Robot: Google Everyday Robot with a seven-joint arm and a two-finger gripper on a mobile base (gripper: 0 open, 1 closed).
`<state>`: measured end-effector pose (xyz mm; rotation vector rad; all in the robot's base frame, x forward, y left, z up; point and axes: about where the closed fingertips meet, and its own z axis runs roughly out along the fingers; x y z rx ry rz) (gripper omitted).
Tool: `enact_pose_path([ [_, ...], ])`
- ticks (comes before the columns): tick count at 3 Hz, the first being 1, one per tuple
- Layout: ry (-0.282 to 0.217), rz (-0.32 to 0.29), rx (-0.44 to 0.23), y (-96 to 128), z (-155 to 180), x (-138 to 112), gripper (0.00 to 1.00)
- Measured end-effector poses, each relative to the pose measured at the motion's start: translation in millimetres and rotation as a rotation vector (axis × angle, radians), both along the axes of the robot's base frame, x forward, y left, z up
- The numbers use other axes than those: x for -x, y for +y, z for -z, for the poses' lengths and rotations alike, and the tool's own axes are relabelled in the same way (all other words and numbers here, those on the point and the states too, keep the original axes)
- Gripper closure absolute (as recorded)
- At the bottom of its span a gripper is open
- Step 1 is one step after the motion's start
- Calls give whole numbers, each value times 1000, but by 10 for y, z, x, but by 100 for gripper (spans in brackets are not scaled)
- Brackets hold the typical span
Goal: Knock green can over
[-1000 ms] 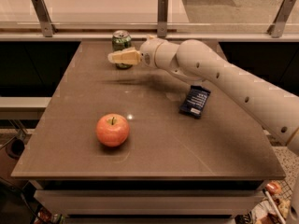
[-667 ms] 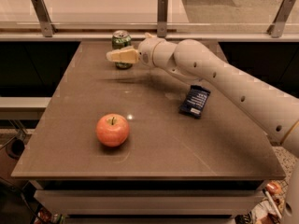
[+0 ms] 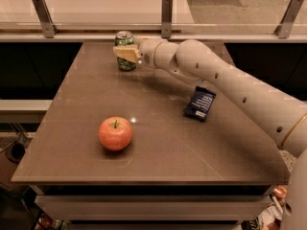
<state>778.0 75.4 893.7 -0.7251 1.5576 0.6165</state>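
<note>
The green can (image 3: 124, 41) stands upright at the far left of the brown table (image 3: 158, 143), its silver top showing. My gripper (image 3: 125, 53) reaches in from the right on a long white arm and sits right at the can's front, covering its middle. Its pale fingers overlap the can, and I cannot tell if they touch it.
A red apple (image 3: 115, 133) sits near the table's front left. A dark blue packet (image 3: 200, 103) lies at the right, under the arm. A glass rail with metal posts (image 3: 167, 9) runs along the table's far edge.
The gripper has edged slightly left across the can's front. The can still stands upright in the same place.
</note>
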Motion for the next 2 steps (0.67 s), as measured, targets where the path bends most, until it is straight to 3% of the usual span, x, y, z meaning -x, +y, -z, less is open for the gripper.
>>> enact_pose_path([
  [2,1,-7,-1,52,4,9,86],
])
